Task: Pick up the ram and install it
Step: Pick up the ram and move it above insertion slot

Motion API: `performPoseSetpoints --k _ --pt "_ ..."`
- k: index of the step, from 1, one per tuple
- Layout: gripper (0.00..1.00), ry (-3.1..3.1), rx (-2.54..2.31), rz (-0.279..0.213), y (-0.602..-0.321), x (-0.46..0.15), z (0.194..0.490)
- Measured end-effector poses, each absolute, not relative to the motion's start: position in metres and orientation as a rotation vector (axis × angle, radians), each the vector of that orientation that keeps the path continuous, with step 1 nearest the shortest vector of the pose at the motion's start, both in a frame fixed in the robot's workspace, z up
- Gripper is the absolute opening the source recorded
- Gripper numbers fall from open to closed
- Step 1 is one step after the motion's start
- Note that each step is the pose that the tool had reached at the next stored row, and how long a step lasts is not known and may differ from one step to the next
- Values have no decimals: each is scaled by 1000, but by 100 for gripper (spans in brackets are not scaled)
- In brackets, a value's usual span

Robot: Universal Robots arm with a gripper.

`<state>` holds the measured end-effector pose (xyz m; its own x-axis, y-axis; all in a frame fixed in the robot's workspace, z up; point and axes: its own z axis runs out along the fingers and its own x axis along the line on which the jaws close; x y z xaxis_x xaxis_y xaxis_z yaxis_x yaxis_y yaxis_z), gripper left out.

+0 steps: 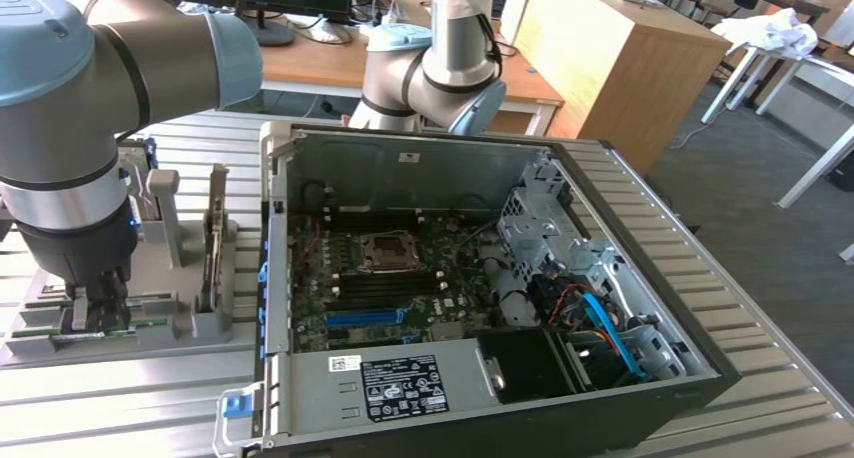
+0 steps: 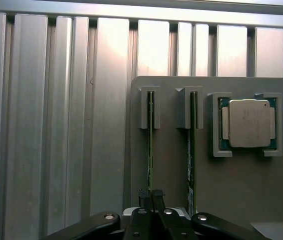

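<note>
While the ram (image 2: 150, 145) stands slotted, the tool (image 2: 151, 194) pinches it.

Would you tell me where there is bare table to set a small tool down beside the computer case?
Bare slatted table lies on the near side of the grey parts holder, beside the open case, and in a strip past the case at the exterior view's right. The holder is crowded: the fingers grip the ram there.
</note>
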<state>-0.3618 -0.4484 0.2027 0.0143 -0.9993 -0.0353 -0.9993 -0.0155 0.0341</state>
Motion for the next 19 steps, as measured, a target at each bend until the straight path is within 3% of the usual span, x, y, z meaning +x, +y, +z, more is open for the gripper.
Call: performPoseSetpoints --k 19 --pt "11 2204 -2237 77 -448 -362 209"
